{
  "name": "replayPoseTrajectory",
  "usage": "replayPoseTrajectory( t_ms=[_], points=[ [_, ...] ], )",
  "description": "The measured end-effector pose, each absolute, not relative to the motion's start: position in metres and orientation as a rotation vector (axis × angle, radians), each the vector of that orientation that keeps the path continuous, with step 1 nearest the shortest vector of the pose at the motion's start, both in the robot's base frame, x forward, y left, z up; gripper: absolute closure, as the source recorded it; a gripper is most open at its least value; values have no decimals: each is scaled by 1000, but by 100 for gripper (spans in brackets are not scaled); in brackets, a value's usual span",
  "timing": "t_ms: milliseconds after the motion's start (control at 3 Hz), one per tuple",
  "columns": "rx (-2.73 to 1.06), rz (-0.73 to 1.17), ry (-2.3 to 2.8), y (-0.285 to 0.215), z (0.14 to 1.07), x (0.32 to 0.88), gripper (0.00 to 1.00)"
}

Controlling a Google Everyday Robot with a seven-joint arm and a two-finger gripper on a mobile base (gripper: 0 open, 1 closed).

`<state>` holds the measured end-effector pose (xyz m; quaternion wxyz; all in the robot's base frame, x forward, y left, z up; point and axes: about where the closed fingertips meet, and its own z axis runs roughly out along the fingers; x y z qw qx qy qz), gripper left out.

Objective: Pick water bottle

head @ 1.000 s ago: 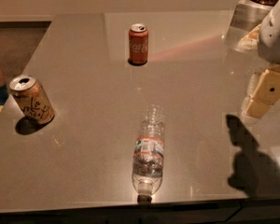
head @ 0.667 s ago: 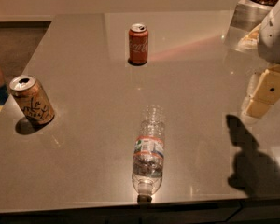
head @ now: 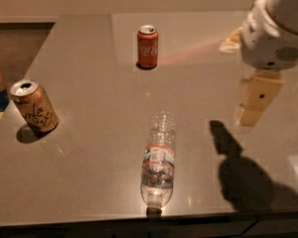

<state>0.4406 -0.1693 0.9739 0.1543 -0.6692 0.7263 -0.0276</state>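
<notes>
The water bottle (head: 158, 162) lies on its side on the grey-brown table (head: 89, 58), near the front edge at the middle. It is clear and ribbed, with a white label edged orange-red. My gripper (head: 256, 100) hangs above the table at the right, off to the right of the bottle and a little farther back. It is apart from the bottle and holds nothing that I can see. The white arm housing (head: 275, 29) is above it.
A red cola can (head: 147, 46) stands upright at the back middle. An orange-tan can (head: 34, 105) stands tilted at the left. The arm's shadow (head: 243, 175) falls on the table at the front right. The table's front edge is just below the bottle.
The arm and gripper have moved left, further into view and closer to the bottle. The bottle and both cans have not moved.
</notes>
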Motion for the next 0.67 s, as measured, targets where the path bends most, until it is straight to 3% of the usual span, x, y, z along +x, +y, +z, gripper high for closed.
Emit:
replayPoseTrajectory(
  t_ms=[667],
  points=[
    [-2281, -45, 1754, -80, 956, 428, 0]
  ],
)
